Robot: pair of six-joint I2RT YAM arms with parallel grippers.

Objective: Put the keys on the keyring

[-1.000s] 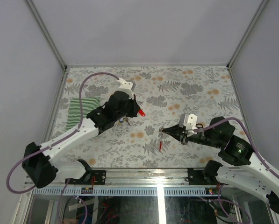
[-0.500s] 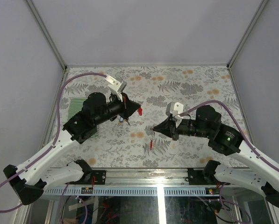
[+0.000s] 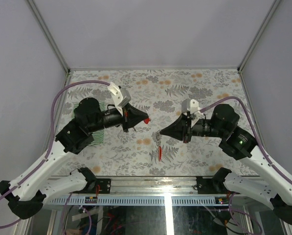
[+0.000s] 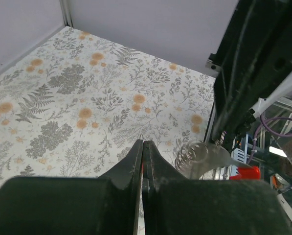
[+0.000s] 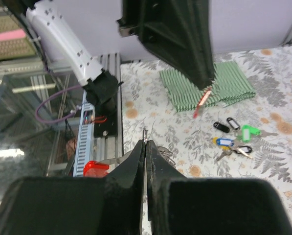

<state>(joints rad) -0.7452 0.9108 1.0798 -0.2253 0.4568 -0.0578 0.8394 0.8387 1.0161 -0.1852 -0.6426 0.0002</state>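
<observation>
Top external showed two black pincers facing tip to tip over the table, whose sheet was printed with grey ferns and orange flowers. Left pincer was closed tight on one thin red strip that stuck out past its tips. Right pincer was pressed together too. A coiled silvery ring, blurred in the left wrist view, dangled from its tip, with one glossy red tag hanging under it. A gap lay between the two tips.

Keys lay loose and flat on the table, beyond the right pincer's tips and off to their right in its wrist view. They were below the left pincer and not touching it. They were tiny silvery blades with plastic tags: two black, one green, one blue, and one darker whose colour I could not tell. One folded cloth, ribbed and striped green and white, lay just behind the keys, farther from the right pincer.

Compared with a second earlier, both arms had folded up higher and the right pincer had come closer to the left one. The left pincer's tip had moved up and sideways. Both pincers were as tightly closed as before, and the red tag hung beneath the right one as it had then.
</observation>
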